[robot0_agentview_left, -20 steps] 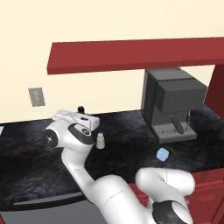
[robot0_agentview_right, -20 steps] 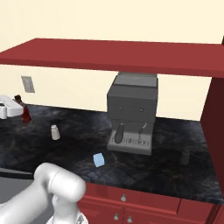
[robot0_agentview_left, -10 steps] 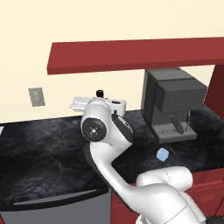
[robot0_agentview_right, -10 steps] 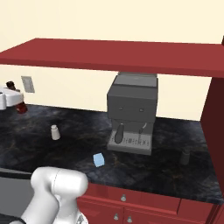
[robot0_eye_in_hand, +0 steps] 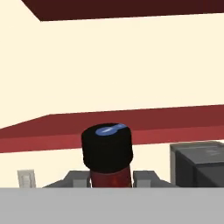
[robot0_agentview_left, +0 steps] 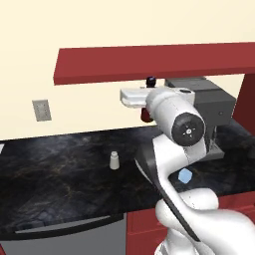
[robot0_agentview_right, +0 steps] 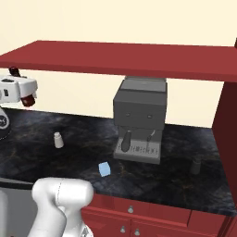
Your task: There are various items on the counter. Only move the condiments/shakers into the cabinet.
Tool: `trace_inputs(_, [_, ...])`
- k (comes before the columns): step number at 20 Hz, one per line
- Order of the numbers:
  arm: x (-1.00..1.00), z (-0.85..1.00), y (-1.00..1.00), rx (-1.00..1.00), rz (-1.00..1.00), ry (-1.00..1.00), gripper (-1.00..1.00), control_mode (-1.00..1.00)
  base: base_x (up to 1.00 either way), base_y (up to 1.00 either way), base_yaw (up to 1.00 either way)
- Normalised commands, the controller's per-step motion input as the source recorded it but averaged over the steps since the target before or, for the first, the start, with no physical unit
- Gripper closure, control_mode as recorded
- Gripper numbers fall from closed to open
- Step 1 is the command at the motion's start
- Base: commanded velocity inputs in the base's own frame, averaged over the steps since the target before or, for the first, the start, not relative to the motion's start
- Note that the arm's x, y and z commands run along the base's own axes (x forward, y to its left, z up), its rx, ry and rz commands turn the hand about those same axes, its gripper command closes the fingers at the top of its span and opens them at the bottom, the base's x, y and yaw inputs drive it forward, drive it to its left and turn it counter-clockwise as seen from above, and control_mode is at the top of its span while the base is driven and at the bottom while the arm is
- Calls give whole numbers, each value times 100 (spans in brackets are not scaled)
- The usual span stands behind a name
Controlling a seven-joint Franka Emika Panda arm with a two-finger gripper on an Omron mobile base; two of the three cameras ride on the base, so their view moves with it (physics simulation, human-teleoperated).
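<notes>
My gripper (robot0_agentview_left: 145,101) is shut on the slim red sauce bottle (robot0_agentview_left: 146,115) and holds it in the air, just under the front edge of the long dark red cabinet (robot0_agentview_left: 149,62). The hand view shows the bottle's black cap (robot0_eye_in_hand: 107,146) between my fingers (robot0_eye_in_hand: 146,177). Seen from the right base, the gripper (robot0_agentview_right: 24,90) and bottle (robot0_agentview_right: 28,100) hang at the far left, above the counter (robot0_agentview_right: 69,162). The whitish-grey shaker (robot0_agentview_left: 114,160) (robot0_agentview_right: 58,140) stands on the black counter (robot0_agentview_left: 50,174). The black shaker (robot0_agentview_right: 196,166) stands right of the coffee machine.
The big grey coffee machine (robot0_agentview_right: 139,118) (robot0_agentview_left: 211,107) stands under the cabinet (robot0_agentview_right: 125,58). A small light-blue block (robot0_agentview_right: 104,169) (robot0_agentview_left: 185,176) lies near the counter's front edge. A wall outlet (robot0_agentview_left: 42,110) is at the left. Red lower cupboards (robot0_agentview_right: 162,217) run below.
The arm has swung to the right and lifted the red bottle from low over the left counter to just beneath the cabinet's edge. The shakers and block have not moved.
</notes>
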Motion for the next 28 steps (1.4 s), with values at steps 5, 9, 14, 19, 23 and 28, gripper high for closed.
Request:
trace_inputs(5, [-53,100,-71,19,0,21,100,-100,0,0,0])
trace_inputs(9, [-14,87,-61,14,0,12,100,-100,0,0,0])
trace_inputs(14, [-8,6,-15,-2,4,-7,100,-100,0,0,0])
trace_inputs(19, [-26,0,0,-23,17,-40,100,-100,0,0,0])
trace_inputs(23, [-4,11,0,-4,1,-13,100,-100,0,0,0])
trace_inputs(28, [4,64,0,-1,0,-12,100,-100,0,0,0])
